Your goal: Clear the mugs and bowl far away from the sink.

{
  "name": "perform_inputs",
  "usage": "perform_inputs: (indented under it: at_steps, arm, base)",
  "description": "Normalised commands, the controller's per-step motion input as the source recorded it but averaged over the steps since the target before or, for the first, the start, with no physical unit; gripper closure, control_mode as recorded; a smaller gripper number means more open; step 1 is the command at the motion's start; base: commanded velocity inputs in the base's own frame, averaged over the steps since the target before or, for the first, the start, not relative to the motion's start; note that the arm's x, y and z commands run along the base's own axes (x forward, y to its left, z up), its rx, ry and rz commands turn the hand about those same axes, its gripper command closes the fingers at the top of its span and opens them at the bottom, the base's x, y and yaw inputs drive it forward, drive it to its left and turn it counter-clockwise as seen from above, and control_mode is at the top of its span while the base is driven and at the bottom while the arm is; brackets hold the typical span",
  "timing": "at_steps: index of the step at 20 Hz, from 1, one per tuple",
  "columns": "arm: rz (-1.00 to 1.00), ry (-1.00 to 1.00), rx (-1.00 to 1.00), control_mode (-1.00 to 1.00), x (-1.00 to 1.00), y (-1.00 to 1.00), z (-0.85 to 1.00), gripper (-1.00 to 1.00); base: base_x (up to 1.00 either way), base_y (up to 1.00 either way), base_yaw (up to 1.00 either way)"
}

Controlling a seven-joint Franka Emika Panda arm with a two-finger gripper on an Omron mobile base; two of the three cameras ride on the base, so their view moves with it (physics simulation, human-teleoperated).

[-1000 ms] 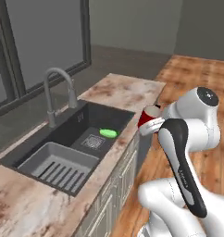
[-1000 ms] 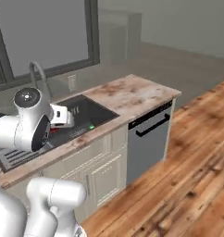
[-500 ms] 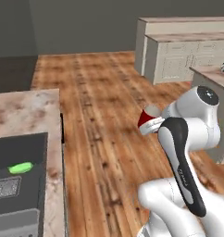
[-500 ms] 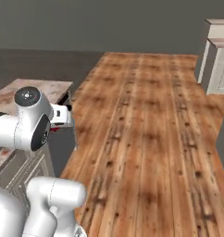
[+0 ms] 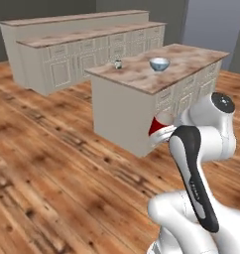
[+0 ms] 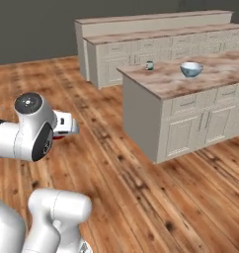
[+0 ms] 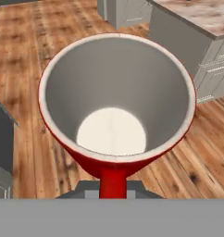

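The red mug (image 7: 116,106) is held in my shut gripper (image 5: 165,136), its grey-white inside open toward the hand camera. In the left base view the red mug (image 5: 158,126) hangs at chest height in front of the arm, well short of the island. On the island's marble top (image 5: 181,57) stand the teal mug (image 5: 118,64) and, to its right, the pale blue bowl (image 5: 159,63). From the right base the teal mug (image 6: 149,64) and bowl (image 6: 191,68) sit apart on the same top, and my gripper (image 6: 68,126) is far to their left. The sink is out of view.
The island's cabinet side (image 6: 141,121) faces me across open wooden floor (image 6: 141,197). A long two-level counter (image 5: 87,34) runs behind the island. The island top has bare marble around the teal mug and bowl.
The whole picture has swung from the sink counter, across wooden floor, to the island: the base has turned. The red mug has stayed in the shut gripper.
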Motion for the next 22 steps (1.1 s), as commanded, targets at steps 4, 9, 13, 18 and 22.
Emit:
perform_inputs:
  at_steps: [4, 9, 13, 18, 22]
  arm:
    - [0.00, 0.00, 0.00, 1.00, 0.00, 0.00, 0.00, 1.00]
    - [0.00, 0.00, 0.00, 1.00, 0.00, 0.00, 0.00, 1.00]
    - [0.00, 0.00, 0.00, 1.00, 0.00, 0.00, 0.00, 1.00]
    - [0.00, 0.00, 0.00, 1.00, 0.00, 0.00, 0.00, 1.00]
    - [0.00, 0.00, 0.00, 1.00, 0.00, 0.00, 0.00, 1.00]
  base:
    - [1.00, -0.51, -0.33]
    - [1.00, 0.04, -0.32]
    - [1.00, 0.72, -0.39]
    - [1.00, 0.94, -0.41]
    - [1.00, 0.70, -0.47]
